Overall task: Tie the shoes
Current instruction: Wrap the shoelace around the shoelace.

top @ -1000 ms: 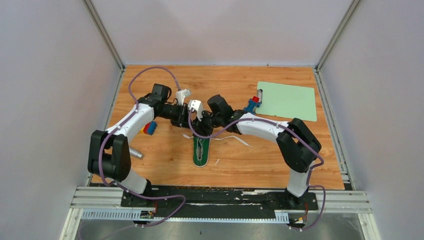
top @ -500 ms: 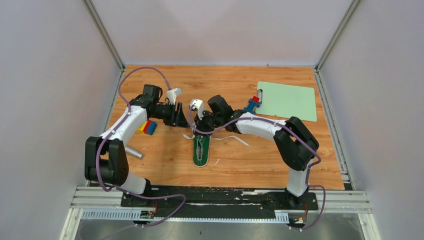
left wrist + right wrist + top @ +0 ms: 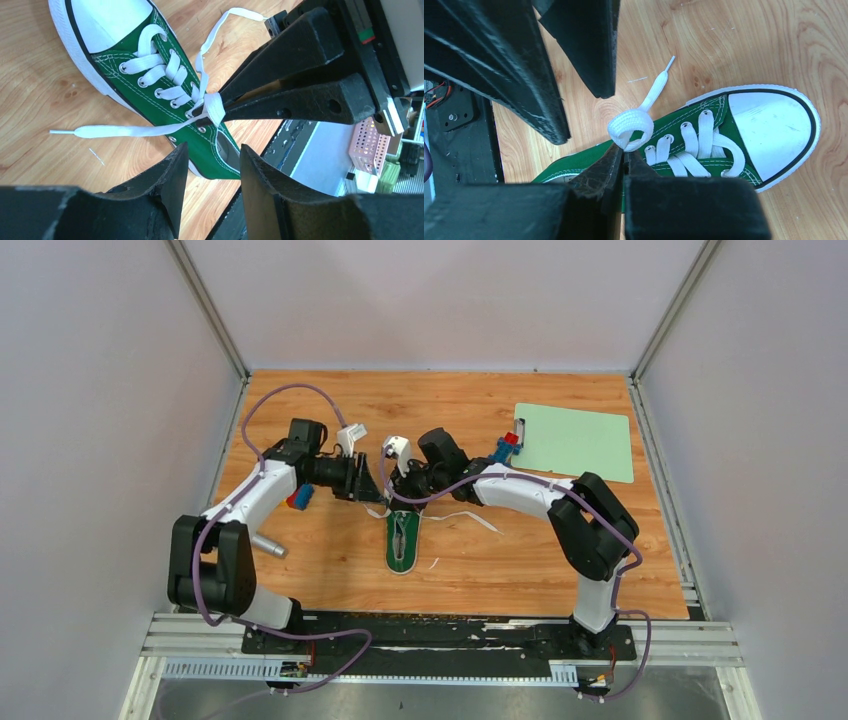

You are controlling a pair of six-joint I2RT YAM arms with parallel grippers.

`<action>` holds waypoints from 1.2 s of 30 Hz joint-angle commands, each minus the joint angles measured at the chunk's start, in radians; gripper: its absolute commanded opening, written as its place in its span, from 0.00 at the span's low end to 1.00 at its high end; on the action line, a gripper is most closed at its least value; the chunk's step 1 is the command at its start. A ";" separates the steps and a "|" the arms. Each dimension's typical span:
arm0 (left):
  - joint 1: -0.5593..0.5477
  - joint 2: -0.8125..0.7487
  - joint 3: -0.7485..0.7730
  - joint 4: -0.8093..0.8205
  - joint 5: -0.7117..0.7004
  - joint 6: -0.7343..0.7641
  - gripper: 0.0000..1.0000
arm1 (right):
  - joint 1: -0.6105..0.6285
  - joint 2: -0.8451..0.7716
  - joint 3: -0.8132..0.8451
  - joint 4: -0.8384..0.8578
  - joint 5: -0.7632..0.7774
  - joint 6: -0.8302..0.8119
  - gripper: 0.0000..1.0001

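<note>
Lace is what my right claw has: its jaws are pressed together on a small white loop of it, lifted just above the top eyelets of the shoe. The shoe, 1 green low-top with a white toe cap, lies sole-down near the middle of the wooden surface, toe pointing away from my bases.

My left claw hangs open just beside the right one, jaws apart and holding nothing. Through the gap between them I see the shoe's collar. The 2 claws meet tip to tip over the ankle end of the shoe; whether they touch, I cannot tell.

1 free lace end lies flat on the wood beside the shoe, and another strand runs off past my right claw's fingers.

Red and blue blocks sit under my left forearm, with a silver cylinder nearer its base. A pale green clipboard lies at the far right, well apart from the shoe, with a small blue and red piece at its left edge.
</note>
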 commanded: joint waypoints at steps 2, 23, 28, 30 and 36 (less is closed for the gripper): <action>-0.016 0.043 0.033 0.067 0.033 -0.032 0.47 | -0.002 -0.012 0.017 0.031 -0.027 0.020 0.00; -0.018 0.100 0.031 0.138 0.096 -0.077 0.09 | -0.002 -0.003 0.023 0.030 -0.031 0.011 0.04; -0.018 0.110 0.060 0.124 0.105 -0.060 0.00 | -0.001 -0.010 0.015 0.027 -0.034 0.000 0.07; -0.018 0.112 0.092 0.077 0.108 -0.020 0.00 | -0.002 -0.014 0.016 0.017 -0.045 -0.016 0.13; -0.018 0.114 0.200 -0.051 0.094 0.097 0.00 | -0.028 -0.050 0.010 -0.035 -0.064 -0.085 0.33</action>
